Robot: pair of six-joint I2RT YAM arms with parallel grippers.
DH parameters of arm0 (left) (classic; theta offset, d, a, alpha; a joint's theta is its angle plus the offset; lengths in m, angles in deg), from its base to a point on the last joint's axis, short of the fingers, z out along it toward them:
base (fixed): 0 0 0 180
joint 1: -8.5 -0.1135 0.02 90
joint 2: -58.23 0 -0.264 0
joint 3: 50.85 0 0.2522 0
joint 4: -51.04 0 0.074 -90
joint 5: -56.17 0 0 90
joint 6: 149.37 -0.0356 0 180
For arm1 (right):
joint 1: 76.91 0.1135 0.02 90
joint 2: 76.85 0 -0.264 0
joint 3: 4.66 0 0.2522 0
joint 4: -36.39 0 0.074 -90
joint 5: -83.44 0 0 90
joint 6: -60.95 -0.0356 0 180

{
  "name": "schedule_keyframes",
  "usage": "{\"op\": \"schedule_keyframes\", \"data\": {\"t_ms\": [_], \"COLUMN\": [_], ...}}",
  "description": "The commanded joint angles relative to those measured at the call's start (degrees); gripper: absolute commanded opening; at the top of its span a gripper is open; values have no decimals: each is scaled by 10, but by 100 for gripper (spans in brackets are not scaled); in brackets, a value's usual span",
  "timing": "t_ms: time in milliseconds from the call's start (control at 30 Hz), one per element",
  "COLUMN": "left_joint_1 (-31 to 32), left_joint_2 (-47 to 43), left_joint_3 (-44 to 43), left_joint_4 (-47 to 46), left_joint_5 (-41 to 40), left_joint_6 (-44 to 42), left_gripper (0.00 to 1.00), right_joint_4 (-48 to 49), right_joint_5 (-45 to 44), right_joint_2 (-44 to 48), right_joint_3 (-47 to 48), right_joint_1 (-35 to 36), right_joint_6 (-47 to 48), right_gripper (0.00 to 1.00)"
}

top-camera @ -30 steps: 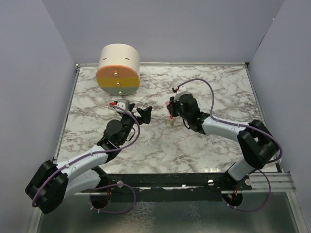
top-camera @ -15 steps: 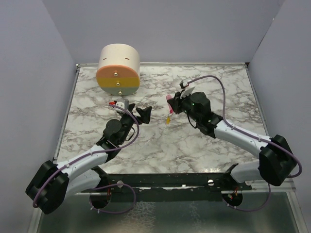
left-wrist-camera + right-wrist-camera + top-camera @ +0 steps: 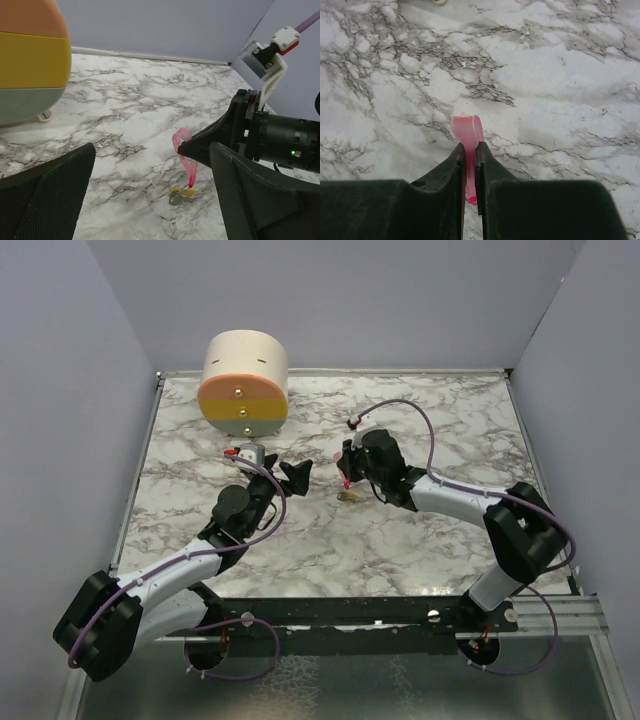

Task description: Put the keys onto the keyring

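My right gripper [image 3: 346, 470] [image 3: 470, 148] is shut on the keyring, a slim pink strap [image 3: 467, 129] [image 3: 185, 156] that loops out past the fingertips and hangs down to the marble. At its lower end the keys, a tiny yellow-orange piece [image 3: 189, 191] [image 3: 347, 496] with a small grey metal key beside it, rest on the table. My left gripper [image 3: 285, 472] [image 3: 150, 200] stands open just left of the strap. Its two black fingers [image 3: 47, 197] frame the keys from a short way off and hold nothing.
A large cream, orange and yellow cylinder [image 3: 244, 383] [image 3: 30, 60] stands at the back left of the marble table [image 3: 440, 420]. Grey walls close in the back and both sides. A black rail [image 3: 330, 615] runs along the near edge.
The right arm swung up and to the right with the strap, then came back left and down. The keys now touch the marble. The left arm has not moved.
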Motion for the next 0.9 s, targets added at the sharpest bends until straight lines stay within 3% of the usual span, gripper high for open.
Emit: {"op": "schedule_keyframes", "data": {"t_ms": [0, 333, 400, 567, 667, 867], "left_joint_1": [-7, -16, -18, -21, -22, -23], "left_joint_2": [-1, -3, -4, -3, -9, -36], "left_joint_3": [-6, -7, -7, -14, -21, -20], "left_joint_4": [10, 15, 18, 29, 50, 73], "left_joint_5": [18, 27, 29, 42, 48, 41], "left_joint_6": [0, 3, 3, 8, 7, 16], "left_gripper": [99, 99, 99, 99, 99, 99], "right_joint_4": [4, -5, 1, 45, 76, 122], "right_joint_5": [-39, -37, -32, -21, -27, -42], "right_joint_2": [-42, -167, -193, -240, -215, -81], "right_joint_3": [52, 162, 194, 250, 231, 94], "right_joint_1": [1, -27, -38, -72, -79, -79], "right_joint_6": [0, 12, 8, -1, -3, -14], "right_gripper": [11, 12, 25, 41, 49, 50]}}
